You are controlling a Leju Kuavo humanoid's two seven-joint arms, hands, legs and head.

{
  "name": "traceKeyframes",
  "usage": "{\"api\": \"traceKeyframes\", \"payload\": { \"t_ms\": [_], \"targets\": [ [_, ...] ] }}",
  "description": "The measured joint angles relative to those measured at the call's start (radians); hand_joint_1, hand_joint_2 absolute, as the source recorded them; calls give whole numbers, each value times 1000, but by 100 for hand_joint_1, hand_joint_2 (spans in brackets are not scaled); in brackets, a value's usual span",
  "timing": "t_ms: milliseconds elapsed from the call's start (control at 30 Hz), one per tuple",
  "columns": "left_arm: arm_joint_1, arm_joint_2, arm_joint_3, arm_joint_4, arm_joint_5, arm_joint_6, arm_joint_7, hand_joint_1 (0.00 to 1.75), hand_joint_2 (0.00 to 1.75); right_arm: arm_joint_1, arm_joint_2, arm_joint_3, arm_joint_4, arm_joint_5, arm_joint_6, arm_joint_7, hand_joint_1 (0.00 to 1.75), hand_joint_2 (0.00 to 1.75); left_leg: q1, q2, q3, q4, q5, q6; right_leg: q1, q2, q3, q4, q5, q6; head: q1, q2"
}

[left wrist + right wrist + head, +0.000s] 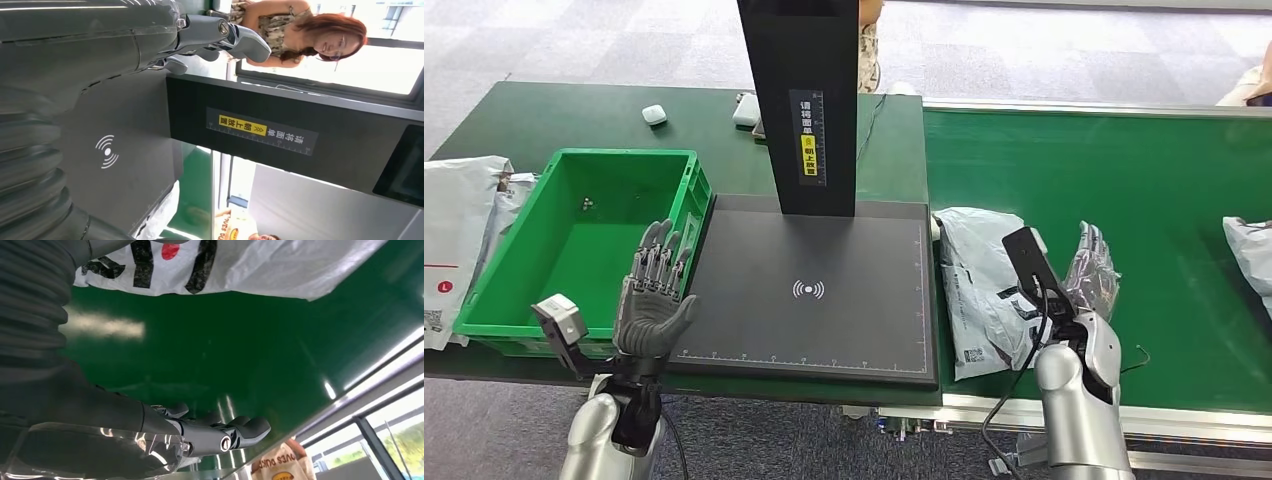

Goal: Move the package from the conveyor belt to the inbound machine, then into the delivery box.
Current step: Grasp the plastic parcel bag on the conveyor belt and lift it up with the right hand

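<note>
Right hand: silver right hand [1092,262] sits nearest me, just off the belt-side edge of the grey crumpled plastic mailer package [984,285], fingers straight and released, gripping nothing. The wrist cam shows its fingers [235,432] low over the belt.

Left hand: silver left hand [656,290] is raised on the far side of the scan plate from the package, fingers spread, holding nothing.

Package: lying flat on the green conveyor belt [1164,190], one edge right up against the black flat inbound machine plate [814,290] with the wireless symbol. Not lifted yet.

Machine: tall black scanner post [809,100] with a yellow label stands at the plate's back edge, beyond the package.

Delivery box: green plastic crate [584,240] on the opposite side of the plate from the package, looks empty apart from a few specks.

Step in hand: grabbing the package, I reckon.

How I'd do it: slide the right hand's fingers under the loose edge beside it, pinch a fold firmly since that thin film will sag and slip, then lift high enough to clear the plate's lip before setting it flat over the symbol.
</note>
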Motion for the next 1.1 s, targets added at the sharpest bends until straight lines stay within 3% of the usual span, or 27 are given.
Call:
{"api": "traceKeyframes", "payload": {
  "t_ms": [33, 200, 567, 800, 1100],
  "targets": [
    [0, 0, 2, 0, -2, 0, 5, 0, 175, -15, -15, -17, 52, 46, 13, 38, 0, 175, 0, 0, 0, 0, 0, 0, 0, 0, 0, 0, 0, 0, 0, 0],
    [1, 0, 5, -6, -5, -1, 15, 0, 175, -10, -28, -30, 103, 52, 48, 50, 0, 175, 0, 0, 0, 0, 0, 0, 0, 0, 0, 0, 0, 0, 0, 0],
    [-4, -1, 14, -16, -27, -2, 41, 0, 175, 103, -32, -15, 53, 107, 276, 139, 0, 175, 0, 0, 0, 0, -1, 0, 0, 0, 0, 0, 0, 0, 0, 0],
    [-17, -1, 19, -16, -38, -6, 46, 0, 175, 162, -39, 13, 28, 35, 367, 44, 0, 175, 0, 0, 0, 0, -1, 0, 0, 0, 0, 0, 0, 0, 0, 0],
    [-25, -1, 25, -16, -38, -8, 52, 0, 175, 178, -42, 25, 21, 28, 370, 31, 0, 175, 0, 0, 0, 0, -1, 0, 0, 0, 0, 0, 0, 0, 0, 0]
  ]
}}
